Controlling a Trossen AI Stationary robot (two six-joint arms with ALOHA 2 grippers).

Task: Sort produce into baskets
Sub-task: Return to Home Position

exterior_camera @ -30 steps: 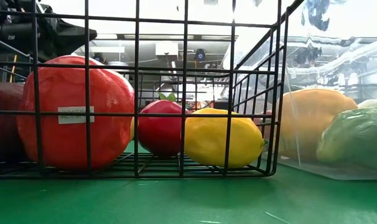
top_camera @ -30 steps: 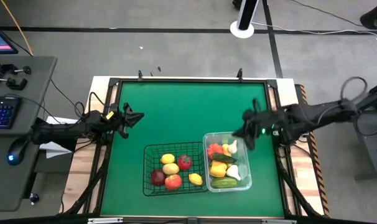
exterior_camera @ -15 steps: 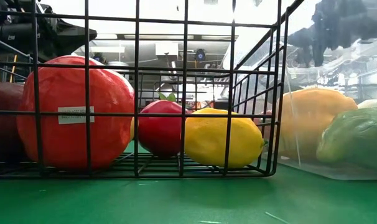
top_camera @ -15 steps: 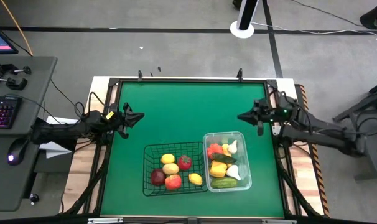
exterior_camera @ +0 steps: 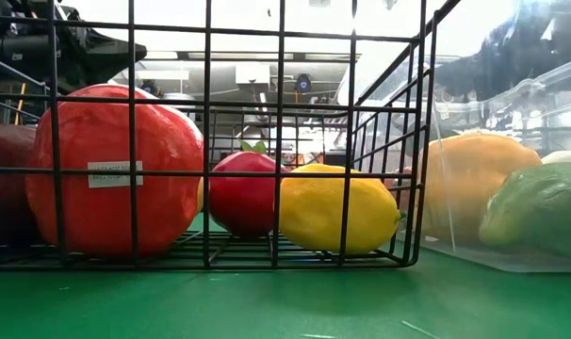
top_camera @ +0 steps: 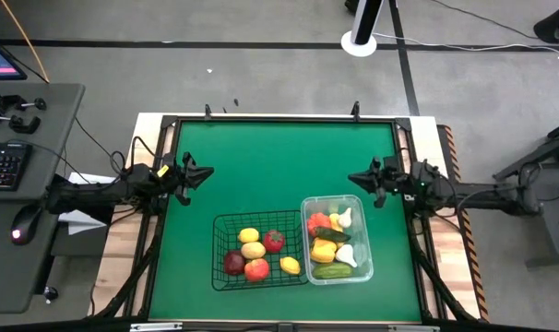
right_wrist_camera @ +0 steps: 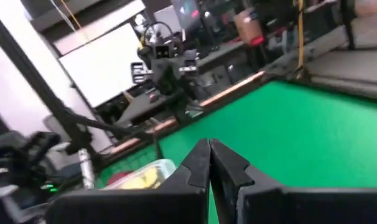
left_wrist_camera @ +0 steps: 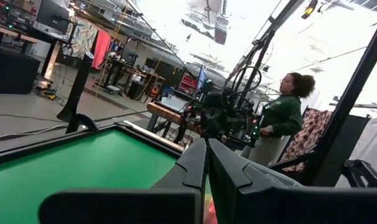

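Observation:
A black wire-mesh basket (top_camera: pixel 226 224) on the green table holds red apples and tomatoes and yellow lemons (top_camera: pixel 249 236); in the low view a big red apple (exterior_camera: pixel 102 169) and a lemon (exterior_camera: pixel 337 209) show behind its wires. Beside it on the right, a clear plastic tub (top_camera: pixel 361 267) holds a cucumber, white garlic, a yellow piece and red pieces. My left gripper (top_camera: pixel 206 171) is shut and empty at the table's left edge. My right gripper (top_camera: pixel 353 177) is shut and empty at the right edge, just beyond the tub's far side.
The basket and tub stand side by side near the table's near edge. A black frame (top_camera: pixel 279 120) runs around the table. A person (left_wrist_camera: pixel 279 121) stands in the room beyond the table's right side. A desk with keyboard and mouse (top_camera: pixel 21 231) is left of the table.
My right gripper has drawn back from above the tub's far right corner toward the table's far edge, and its arm has stretched out low and level. The produce, basket and tub have kept still.

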